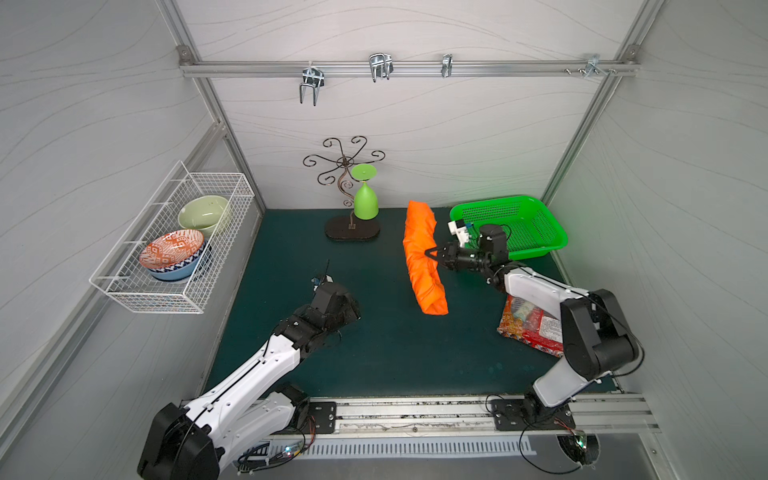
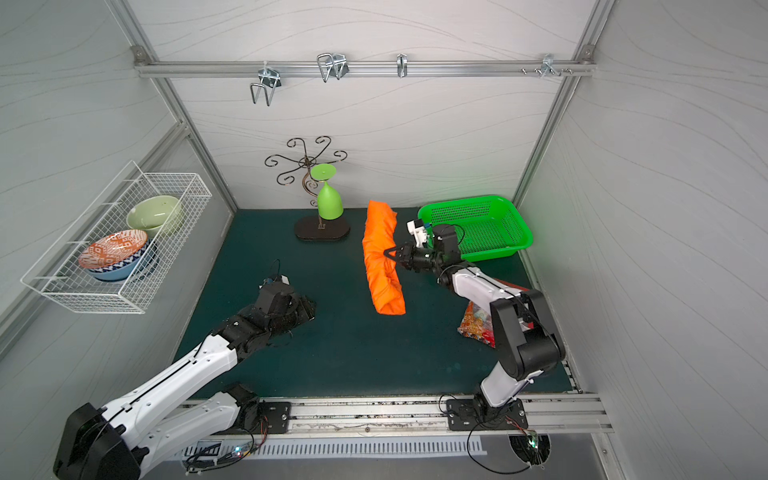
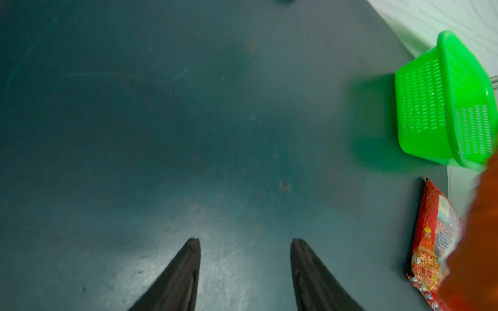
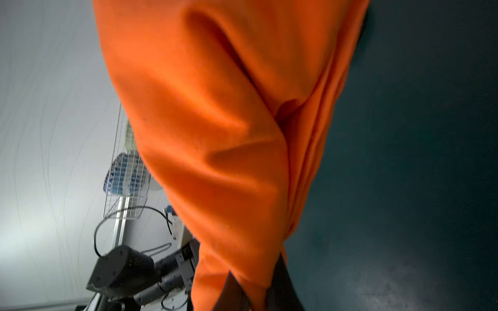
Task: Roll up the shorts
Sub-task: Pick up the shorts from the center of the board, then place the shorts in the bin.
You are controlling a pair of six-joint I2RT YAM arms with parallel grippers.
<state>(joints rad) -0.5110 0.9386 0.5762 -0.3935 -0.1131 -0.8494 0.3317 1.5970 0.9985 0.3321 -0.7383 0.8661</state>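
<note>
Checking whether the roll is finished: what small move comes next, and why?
Probably carry the shorts to the green basket with the right gripper and let go there: the shorts already hang as a roll above the mat, its jaws pinch their side, and the left gripper is open, apart.

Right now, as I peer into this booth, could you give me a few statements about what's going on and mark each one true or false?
1. The right gripper is clamped on the orange shorts. True.
2. The left gripper grips the shorts too. False: its jaws stand open over the bare mat, holding nothing.
3. The shorts lie inside the green basket. False: they hang above the mat, outside it.
4. The green glass hangs upside down on the curly stand. True.
5. Bowls sit in the wire rack on the wall. True.
</note>
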